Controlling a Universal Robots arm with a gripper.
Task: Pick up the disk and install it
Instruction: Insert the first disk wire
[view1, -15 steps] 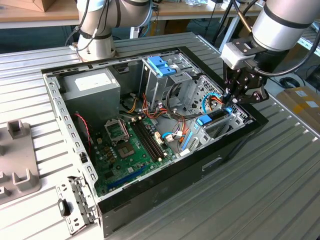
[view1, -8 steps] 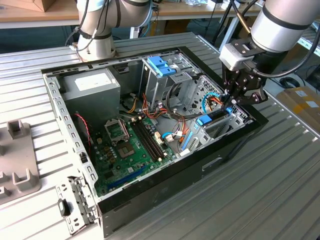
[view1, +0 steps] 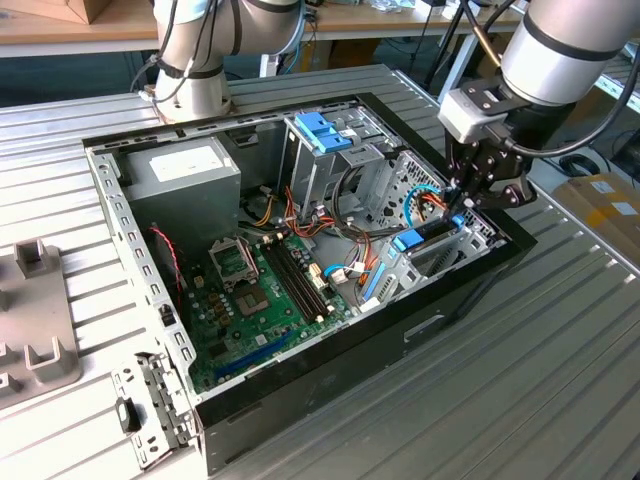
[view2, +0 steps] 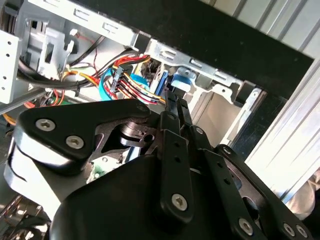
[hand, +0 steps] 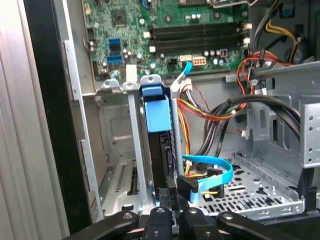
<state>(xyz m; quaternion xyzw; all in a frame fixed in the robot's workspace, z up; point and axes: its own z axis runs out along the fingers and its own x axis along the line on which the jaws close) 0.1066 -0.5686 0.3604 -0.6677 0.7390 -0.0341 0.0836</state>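
Exterior view, case: an open computer case (view1: 300, 250) lies on the ribbed surface (view1: 520, 380), holding a green motherboard (view1: 265, 300), a grey power-supply box (view1: 185, 180) whose white label cannot be read, and a metal cage (view1: 335, 160).
Exterior view, disk: the disk (view1: 425, 240) stands on edge in the bay at the case's corner, at the exterior view's right.
Exterior view, arm: it reaches down so the claw (view1: 462, 198) sits over the disk's end.
First wrist view: the disk (hand: 160, 145), blue carrier tab showing, is slotted upright between metal rails beside the motherboard (hand: 165, 35).
Second wrist view: the claw (view2: 175, 107) has its fingers drawn together, tips at the blue carrier; I cannot tell whether they pinch it.
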